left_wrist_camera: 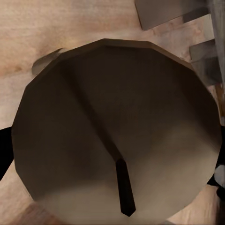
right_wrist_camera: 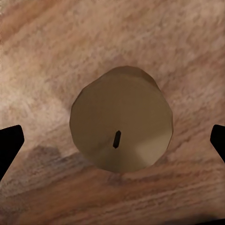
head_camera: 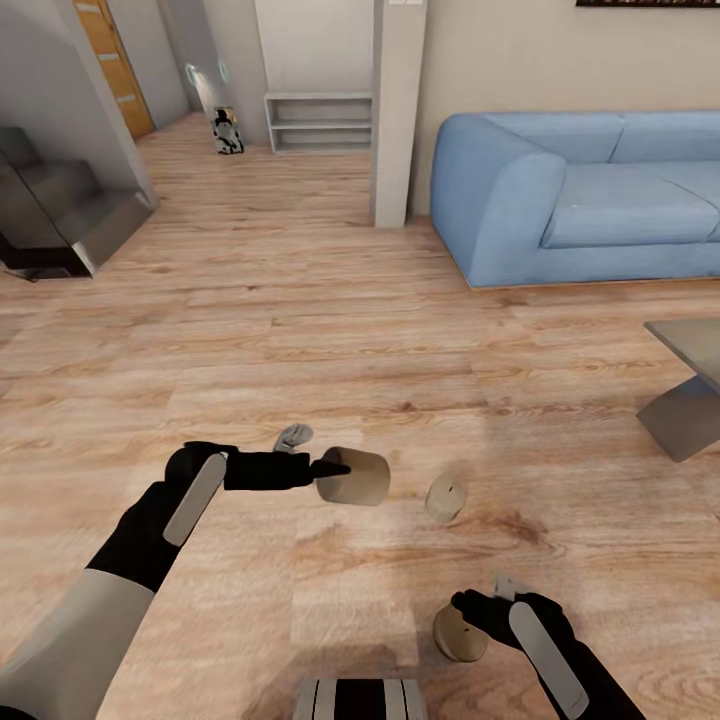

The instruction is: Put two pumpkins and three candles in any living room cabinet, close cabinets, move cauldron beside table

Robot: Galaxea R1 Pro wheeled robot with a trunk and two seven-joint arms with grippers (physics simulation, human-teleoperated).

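While I look down over both arms, my left gripper (head_camera: 335, 468) has a tan candle (head_camera: 354, 476) clamped between its fingers, tipped on its side above the wood floor (head_camera: 300, 330). Through the left wrist camera that candle's end face (left_wrist_camera: 117, 136) sits right up against the lens, its dark wick (left_wrist_camera: 124, 192) pointing out from the centre. Just past those fingers, a second candle (head_camera: 445, 498) stands on the floor, apart from both grippers. Over to my right gripper (head_camera: 480, 608): a third candle (head_camera: 459, 633) stands just beside its fingertips, and from the right wrist camera it (right_wrist_camera: 122, 124) sits centred between the two black fingers (right_wrist_camera: 9, 147), which are spread wide and not touching it. Further right, the glass table's corner (head_camera: 690, 345) and the blue sofa (head_camera: 580, 195) show.
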